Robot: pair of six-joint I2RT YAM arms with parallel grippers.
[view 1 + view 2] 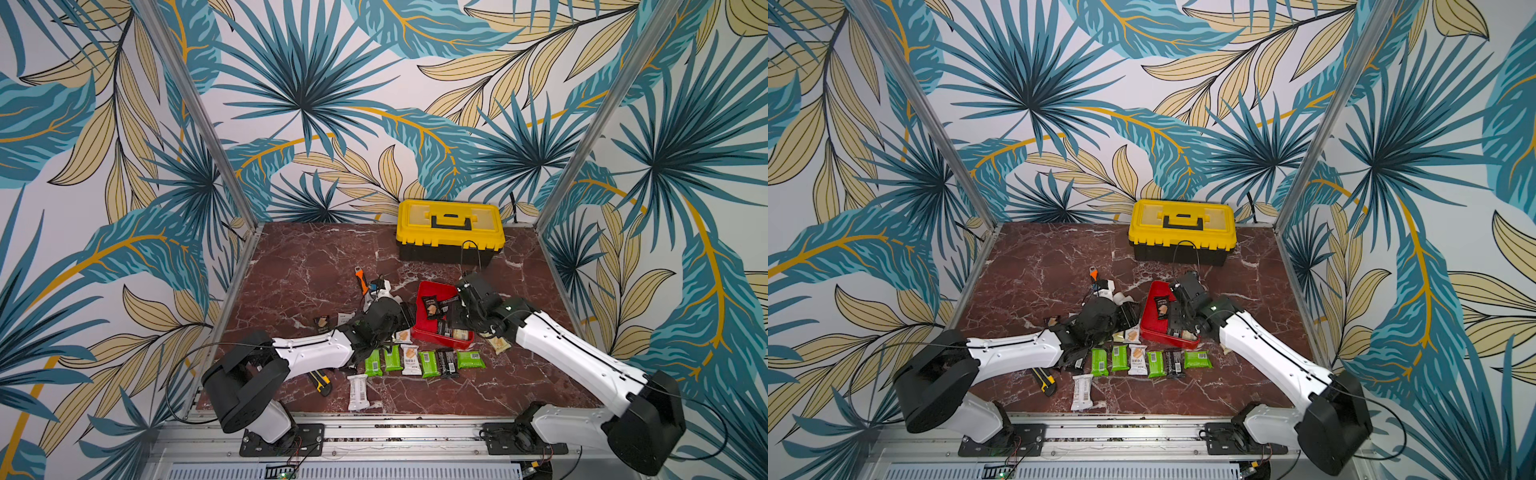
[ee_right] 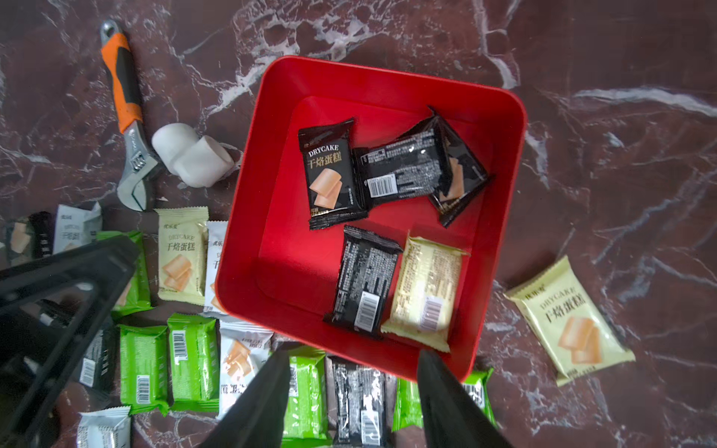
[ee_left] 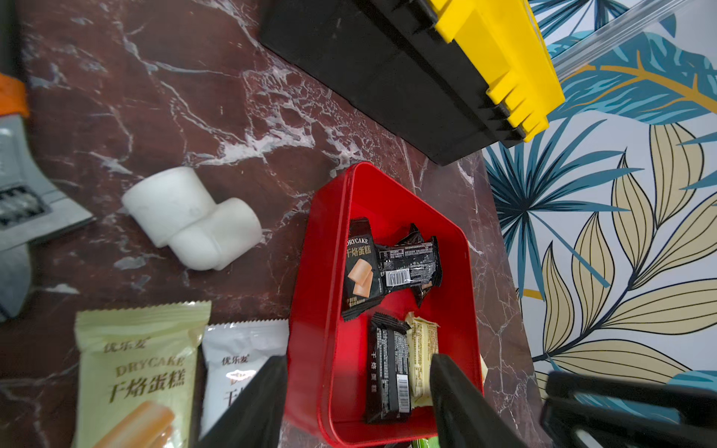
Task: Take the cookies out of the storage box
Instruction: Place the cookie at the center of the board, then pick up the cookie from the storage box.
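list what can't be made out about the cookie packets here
- both top views: part of the shallow red plastic tray interior, behind the right arm
- right wrist view: one black foil cookie packet, partly under another black packet
- left wrist view: grey steel wrench, blurred, cut off by the edge

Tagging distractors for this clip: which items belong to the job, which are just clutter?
Job: red storage box; five cookies inside it; cookies laid out on the table.
Clutter: yellow toolbox; wrench; white pipe elbow; utility knife.
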